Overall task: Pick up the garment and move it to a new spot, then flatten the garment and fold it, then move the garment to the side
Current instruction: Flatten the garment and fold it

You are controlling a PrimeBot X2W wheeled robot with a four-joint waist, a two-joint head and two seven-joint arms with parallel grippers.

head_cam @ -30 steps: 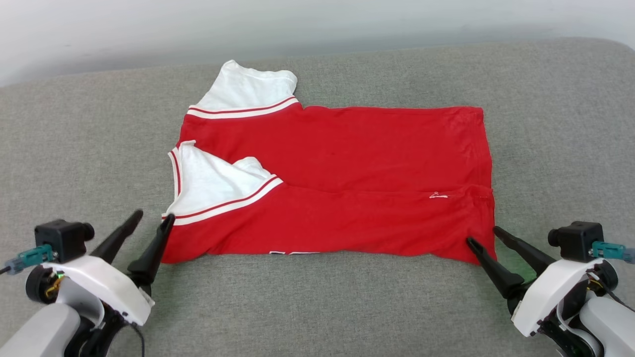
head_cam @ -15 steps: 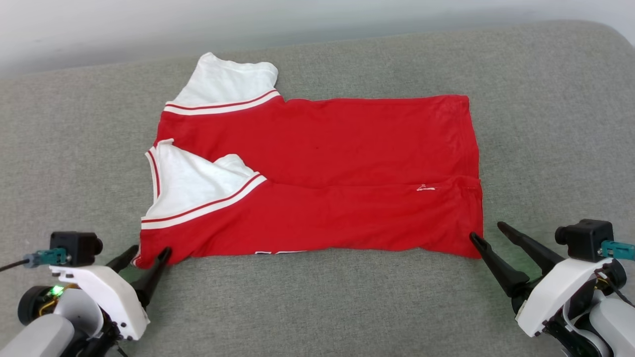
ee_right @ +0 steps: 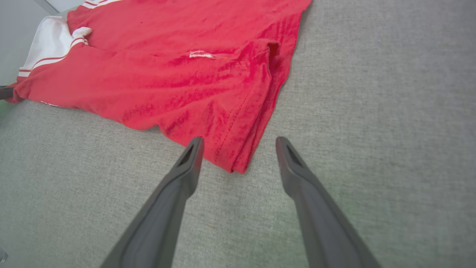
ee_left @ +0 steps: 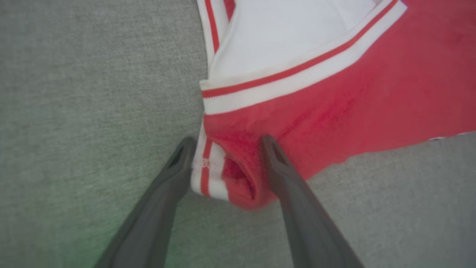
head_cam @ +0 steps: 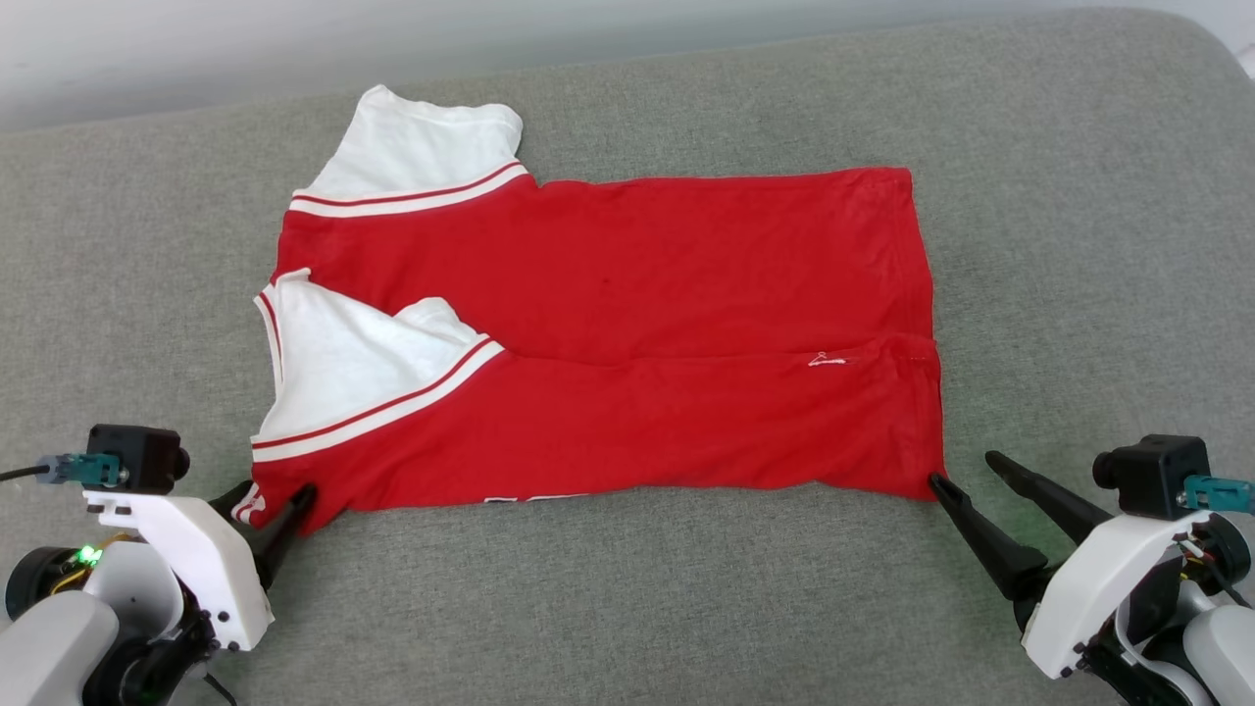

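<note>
The garment (head_cam: pixel 637 324) is a red jersey with white sleeve panels, lying flat and folded lengthwise on a grey cushion. My left gripper (head_cam: pixel 275 495) is down at its near left corner. In the left wrist view the two fingers of that gripper (ee_left: pixel 227 143) stand open on either side of the striped corner of the garment (ee_left: pixel 334 111), with cloth between them. My right gripper (head_cam: pixel 964 468) is open at the near right corner. In the right wrist view the hem tip of the garment (ee_right: pixel 186 74) lies just ahead, between that gripper's (ee_right: pixel 240 141) fingertips.
The grey fabric cushion (head_cam: pixel 627 608) stretches wide on all sides of the shirt. Its far edge meets a pale wall (head_cam: pixel 196 49) at the top. A strip of white lettering (head_cam: pixel 534 499) peeks from under the near fold.
The head camera has shifted, so the whole scene sits higher and further left. My left gripper has dropped and slid onto the near left corner. The right gripper holds its place at the right corner.
</note>
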